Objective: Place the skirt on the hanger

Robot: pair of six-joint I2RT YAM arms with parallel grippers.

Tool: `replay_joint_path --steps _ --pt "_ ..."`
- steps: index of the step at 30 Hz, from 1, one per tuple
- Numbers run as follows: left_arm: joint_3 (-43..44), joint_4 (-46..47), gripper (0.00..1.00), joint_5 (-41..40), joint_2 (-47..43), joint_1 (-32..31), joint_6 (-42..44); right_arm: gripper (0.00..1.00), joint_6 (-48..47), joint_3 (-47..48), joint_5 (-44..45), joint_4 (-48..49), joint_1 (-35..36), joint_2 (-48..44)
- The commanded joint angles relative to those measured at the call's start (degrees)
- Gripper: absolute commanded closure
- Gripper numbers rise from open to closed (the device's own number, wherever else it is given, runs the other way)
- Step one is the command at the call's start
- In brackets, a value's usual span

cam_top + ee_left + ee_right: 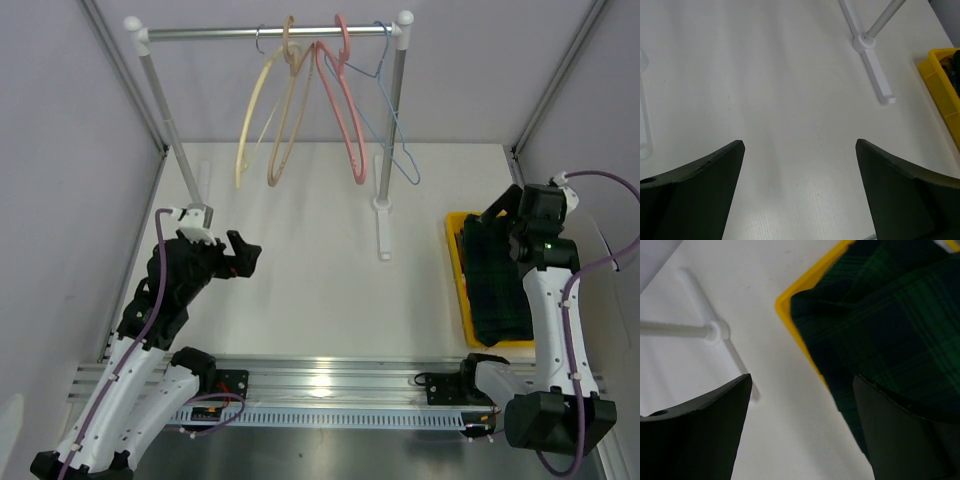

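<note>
"Skirt [495,285] first. Where is it?" asks Mia.

"It lies folded in the yellow tray [456,270], on the right side of the table [320,250]. It is dark green and navy, with checks," says Ben.

"And the hanger [250,115]?"

"It hangs by its hook on the rail [200,33] at the back. It is the pale cream one, the one most to the left. A tan hanger [283,140] hangs just beside it. Then there is a pink hanger [345,120] and a thin blue wire hanger [395,140]."

"So the skirt and the hanger are well apart?"

"Yes. The skirt is down in the tray and the hanger is up on the rail."

"What does the right gripper [801,380] do?"

"It is above the left edge of the tray. Its two fingers are wide apart and nothing is between them. One finger is over the skirt and the other is over the white table. Neither finger touches the cloth."

"And the left gripper [799,145]?"

"It is on the left side, over the bare table. Its fingers are wide apart too, and it has hold of nothing. The white foot of the rack [875,75] shows ahead of it, to the right."
</note>
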Motion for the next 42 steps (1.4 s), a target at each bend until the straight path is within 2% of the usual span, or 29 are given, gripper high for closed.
replay_joint_path --steps 1,6,13,22,25,28,29,31,32,34,35,37,42 --pt "2.27 0.97 0.01 1.49 -0.73 -0.33 0.34 0.12 0.19 0.14 0.71 -3.50 -5.03 0.45" --pt "2.19 0.62 0.01 2.20 -0.65 -0.42 0.07 0.11 1.07 -3.03 1.34 -5.26 -11.62 0.20" --pt "2.01 0.62 0.01 2.46 -0.21 -0.42 -0.19 0.03 3.27 -7.87 8.81 -6.84 -14.09 -0.78" --pt "2.10 0.97 0.01 3.08 0.93 -0.51 -0.46 0.04 3.44 -14.29 9.07 0.27 -17.08 2.82" --pt "2.01 1.15 0.01 3.08 1.37 -0.51 -0.54 0.10 3.27 -15.17 8.81 2.47 -17.26 4.23" --pt "2.01 1.32 0.01 3.16 2.08 -0.42 -0.81 0.23 3.09 -15.34 8.02 3.79 -17.35 4.67" --pt "2.01 1.32 0.01 3.08 2.25 -0.42 -0.81 0.35 2.75 -15.34 7.67 4.06 -17.35 4.67" --pt "2.27 1.24 0.01 2.90 2.87 -0.51 -0.81 0.51 2.48 -14.91 7.23 4.32 -17.35 4.06" --pt "2.27 1.15 0.01 2.81 3.04 -0.42 -0.81 0.66 2.04 -14.73 6.79 4.41 -17.35 3.80" --pt "2.71 0.97 0.00 2.38 3.31 -0.42 -0.63 0.82 1.86 -14.03 6.26 3.80 -17.35 3.01" --pt "2.89 0.80 0.01 2.29 3.40 -0.51 -0.54 0.93 1.51 -12.81 5.39 3.45 -17.35 2.74" --pt "3.15 0.53 0.00 2.02 3.57 -0.51 -0.37 1.00 1.42 -11.13 4.07 1.87 -17.35 1.78" --pt "4.56 0.00 0.01 2.02 3.92 -0.42 -0.10 1.00 0.46 -3.32 -3.30 0.11 -15.95 -0.86"
